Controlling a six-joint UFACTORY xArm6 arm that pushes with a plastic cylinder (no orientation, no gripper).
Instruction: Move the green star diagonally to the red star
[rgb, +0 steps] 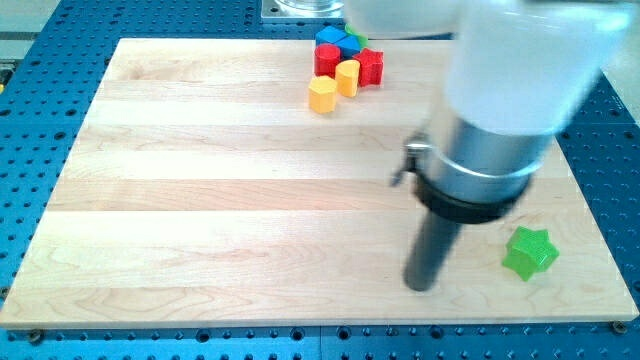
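The green star (529, 253) lies on the wooden board near the view's bottom right. The red star (371, 67) sits at the view's top centre, at the right side of a cluster of blocks. My tip (420, 286) rests on the board to the left of the green star, a clear gap apart from it. The arm's white and grey body (500, 110) hangs above the board's right part and hides what lies behind it.
The cluster at the top centre holds a red block (326, 58), a blue block (336, 40), a small green block (356, 41), a yellow heart (347, 77) and a yellow block (322, 95). The board's right edge (600, 225) runs close to the green star.
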